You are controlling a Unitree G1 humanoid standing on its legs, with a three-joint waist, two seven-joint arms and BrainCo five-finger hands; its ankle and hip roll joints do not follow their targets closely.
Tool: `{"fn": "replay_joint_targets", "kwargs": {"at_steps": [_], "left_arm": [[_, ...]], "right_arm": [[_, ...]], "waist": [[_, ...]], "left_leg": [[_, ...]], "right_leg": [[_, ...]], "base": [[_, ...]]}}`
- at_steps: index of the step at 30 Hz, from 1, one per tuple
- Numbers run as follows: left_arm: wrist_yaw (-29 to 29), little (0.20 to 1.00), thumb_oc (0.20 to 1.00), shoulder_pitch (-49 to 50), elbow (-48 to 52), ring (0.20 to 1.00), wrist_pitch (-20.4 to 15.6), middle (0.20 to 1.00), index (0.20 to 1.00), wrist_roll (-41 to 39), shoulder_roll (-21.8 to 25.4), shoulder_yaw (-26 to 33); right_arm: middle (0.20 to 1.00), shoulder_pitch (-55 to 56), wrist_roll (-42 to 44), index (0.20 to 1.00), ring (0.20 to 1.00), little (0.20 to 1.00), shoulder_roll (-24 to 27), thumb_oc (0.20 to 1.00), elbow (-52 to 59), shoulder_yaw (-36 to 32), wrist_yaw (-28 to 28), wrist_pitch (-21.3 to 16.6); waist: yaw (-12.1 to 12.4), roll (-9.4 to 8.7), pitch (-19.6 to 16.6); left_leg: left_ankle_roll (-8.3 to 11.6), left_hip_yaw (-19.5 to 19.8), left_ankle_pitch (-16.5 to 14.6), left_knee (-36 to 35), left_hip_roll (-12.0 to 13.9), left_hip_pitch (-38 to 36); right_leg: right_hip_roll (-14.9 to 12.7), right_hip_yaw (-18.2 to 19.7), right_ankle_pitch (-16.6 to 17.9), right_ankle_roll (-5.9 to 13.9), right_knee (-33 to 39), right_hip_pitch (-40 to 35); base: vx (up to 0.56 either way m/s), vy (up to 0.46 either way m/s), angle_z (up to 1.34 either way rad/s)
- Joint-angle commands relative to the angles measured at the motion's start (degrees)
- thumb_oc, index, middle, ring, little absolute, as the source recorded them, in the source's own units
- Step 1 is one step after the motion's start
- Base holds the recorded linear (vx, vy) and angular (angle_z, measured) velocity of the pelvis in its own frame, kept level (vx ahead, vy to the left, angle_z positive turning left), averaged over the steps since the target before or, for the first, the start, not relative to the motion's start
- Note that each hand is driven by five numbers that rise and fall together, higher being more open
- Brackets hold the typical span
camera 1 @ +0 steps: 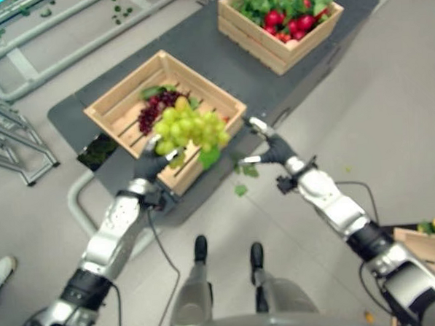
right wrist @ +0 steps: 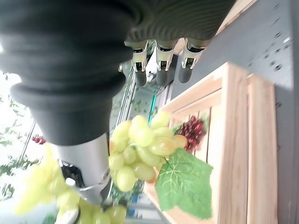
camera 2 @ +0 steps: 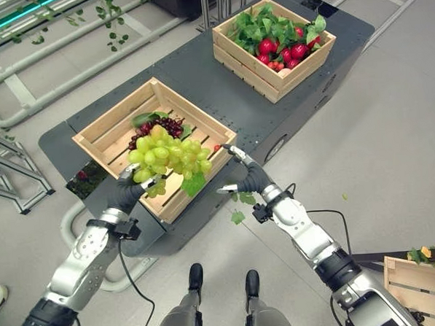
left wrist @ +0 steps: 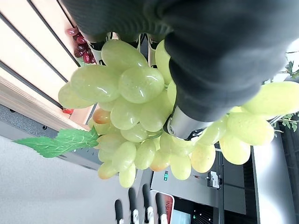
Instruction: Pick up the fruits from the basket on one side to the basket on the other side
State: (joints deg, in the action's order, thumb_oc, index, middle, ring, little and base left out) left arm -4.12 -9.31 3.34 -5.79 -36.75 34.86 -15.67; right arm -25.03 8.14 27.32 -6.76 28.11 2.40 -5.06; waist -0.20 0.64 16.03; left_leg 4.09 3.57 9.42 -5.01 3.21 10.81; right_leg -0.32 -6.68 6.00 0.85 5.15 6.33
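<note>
Grapes point(camera 1: 190, 128) hang in your left hand point(camera 1: 153, 163) above the near crate point(camera 1: 112, 106); the right hand point(camera 2: 246, 177) moves in toward them, fingers spread. Left wrist view shows fingers curled round the bunch. Lifting is underway; next, I judge, pass them to the right hand.

A lab or test hall: grey floor point(camera 2: 390, 125), metal rails point(camera 2: 67, 76), dark wheeled platform point(camera 2: 198, 76).

A dark grey, flat-topped platform point(camera 2: 198, 76) serves as the tabletop on a pale grey floor point(camera 2: 390, 125). Curved grey metal tube railings point(camera 2: 67, 72) run along its far side, with loose green leaves point(camera 2: 238, 217) scattered beside its near edge. A person's white shoe point(camera 1: 0, 271) shows nearby.
</note>
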Motion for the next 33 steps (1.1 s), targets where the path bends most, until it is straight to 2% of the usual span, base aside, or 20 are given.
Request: {"fn": "replay_joint_targets", "kwargs": {"at_steps": [1, 7, 15, 33], "left_arm": [[1.02, 0.200, 0.200, -2.02, 1.40, 0.200, -2.77, 0.200, 0.200, 2.55, -0.07, -0.36], [1.54, 0.200, 0.200, -2.34, 1.17, 0.200, -2.09, 0.200, 0.200, 2.65, -1.43, -2.75], [2.35, 0.200, 0.200, -2.29, 1.54, 0.200, -1.23, 0.200, 0.200, 2.50, -2.49, -5.14], [4.41, 0.200, 0.200, 1.62, 1.56, 0.200, -0.06, 0.200, 0.200, -1.08, -4.93, -9.35]], "right_arm": [[1.000, -1.65, -1.40, 1.000, 1.000, 1.000, -2.96, 1.000, 1.31, 1.94, -0.12, -1.11], [1.000, -2.98, -0.80, 1.000, 1.000, 1.000, -5.52, 1.000, -0.84, 3.56, -0.11, -0.48], [1.000, -3.50, -0.08, 1.000, 1.000, 1.000, -6.30, 1.000, -1.58, 4.31, -0.37, 0.05], [1.000, -3.29, -0.47, 1.000, 1.000, 1.000, -9.46, 1.000, -7.00, 6.03, 0.08, -0.25]], "waist": [[0.92, -3.18, -4.95], [1.05, -3.32, -5.85], [1.11, -3.52, -6.24], [2.09, -3.24, -5.45]], "left_leg": [[-4.34, 0.87, -6.81, 0.01, -4.05, -3.25], [-4.41, 0.99, -7.04, 0.01, -3.82, -3.33], [-4.44, 1.15, -7.16, 0.01, -3.67, -3.36], [-4.68, 1.56, -7.32, 0.01, -3.79, -3.54]], "right_leg": [[-1.67, 1.15, 0.00, 4.75, -0.67, 2.45], [-1.67, 1.12, -0.14, 4.73, -0.62, 2.35], [-1.66, 0.98, -0.26, 4.70, -0.74, 2.31], [-1.74, 0.79, -0.44, 4.68, -0.80, 1.99]], "base": [[0.03, -0.018, 0.01], [0.00, 0.000, 0.00], [0.00, 0.000, 0.00], [0.00, 0.000, 0.00]]}}
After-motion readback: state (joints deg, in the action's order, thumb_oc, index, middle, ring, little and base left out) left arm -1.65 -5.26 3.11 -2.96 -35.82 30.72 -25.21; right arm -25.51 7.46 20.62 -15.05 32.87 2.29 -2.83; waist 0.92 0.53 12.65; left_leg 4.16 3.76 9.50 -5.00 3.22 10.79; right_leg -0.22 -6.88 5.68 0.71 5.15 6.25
